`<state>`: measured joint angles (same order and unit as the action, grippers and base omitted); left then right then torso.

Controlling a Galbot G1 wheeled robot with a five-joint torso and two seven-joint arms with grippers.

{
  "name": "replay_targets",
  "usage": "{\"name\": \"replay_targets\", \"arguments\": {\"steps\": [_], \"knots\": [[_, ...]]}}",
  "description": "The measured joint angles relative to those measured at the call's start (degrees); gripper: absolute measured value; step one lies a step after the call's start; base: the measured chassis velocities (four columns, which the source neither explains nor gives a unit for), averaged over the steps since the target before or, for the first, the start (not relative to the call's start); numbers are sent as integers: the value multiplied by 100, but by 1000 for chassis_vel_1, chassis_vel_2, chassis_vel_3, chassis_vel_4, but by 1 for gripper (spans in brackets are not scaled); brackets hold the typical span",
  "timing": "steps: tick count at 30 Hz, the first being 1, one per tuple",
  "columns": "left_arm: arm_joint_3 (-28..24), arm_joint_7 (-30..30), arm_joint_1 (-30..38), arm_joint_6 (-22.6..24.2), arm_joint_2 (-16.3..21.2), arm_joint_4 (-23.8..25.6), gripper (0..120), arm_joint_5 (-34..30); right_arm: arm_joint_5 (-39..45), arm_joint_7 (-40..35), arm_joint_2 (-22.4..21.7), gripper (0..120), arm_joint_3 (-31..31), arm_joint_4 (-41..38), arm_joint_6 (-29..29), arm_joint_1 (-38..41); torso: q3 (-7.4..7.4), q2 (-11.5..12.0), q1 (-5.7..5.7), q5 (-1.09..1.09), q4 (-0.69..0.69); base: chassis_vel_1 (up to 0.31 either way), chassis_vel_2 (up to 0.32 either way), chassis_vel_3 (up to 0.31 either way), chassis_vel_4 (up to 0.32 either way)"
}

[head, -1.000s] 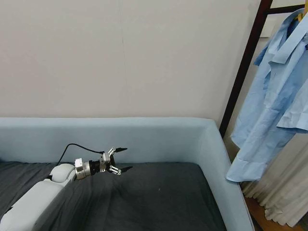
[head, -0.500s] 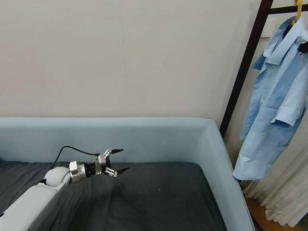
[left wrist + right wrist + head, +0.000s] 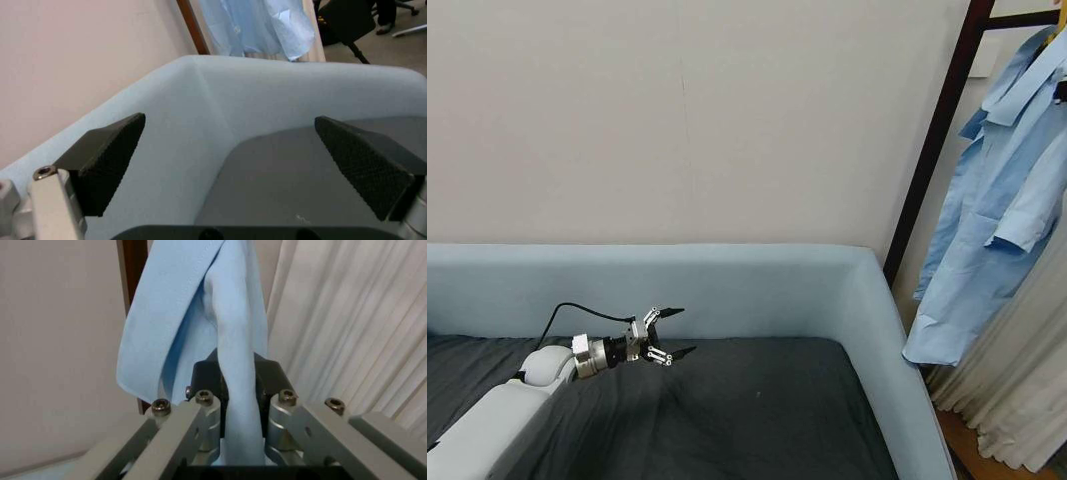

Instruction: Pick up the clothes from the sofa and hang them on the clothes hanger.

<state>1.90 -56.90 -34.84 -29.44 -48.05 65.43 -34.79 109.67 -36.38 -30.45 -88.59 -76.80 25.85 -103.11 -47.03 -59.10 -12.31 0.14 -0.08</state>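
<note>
A light blue shirt (image 3: 1002, 210) hangs at the far right beside the dark wooden clothes rack (image 3: 932, 140), its collar up near the rack's top bar. In the right wrist view my right gripper (image 3: 237, 390) is shut on a fold of the shirt (image 3: 193, 320), and the cloth runs up between the black fingertips. My left gripper (image 3: 667, 333) is open and holds nothing, hovering low over the sofa's dark grey seat (image 3: 757, 410) near the backrest. The left wrist view shows its two fingers (image 3: 107, 160) spread wide, facing the sofa's corner (image 3: 200, 105), with the shirt (image 3: 257, 25) beyond it.
The sofa's light blue backrest and arm (image 3: 867, 300) wall in the seat at the back and right. A pale curtain (image 3: 1017, 400) hangs behind the rack down to a wooden floor. A plain wall rises above the sofa.
The shirt has swung on the rack and its lower hem now hangs a little further left. The left arm pulled back slightly a second ago and has moved only slightly since.
</note>
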Motion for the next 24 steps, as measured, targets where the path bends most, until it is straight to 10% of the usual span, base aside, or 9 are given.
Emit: {"name": "replay_targets", "arguments": {"steps": [24], "knots": [[-123,5,134,-16,-77,-180,100,2,23,-65,12,7,-502,307,113,-430,0,0,0,1,-1,0,0,0,0]]}}
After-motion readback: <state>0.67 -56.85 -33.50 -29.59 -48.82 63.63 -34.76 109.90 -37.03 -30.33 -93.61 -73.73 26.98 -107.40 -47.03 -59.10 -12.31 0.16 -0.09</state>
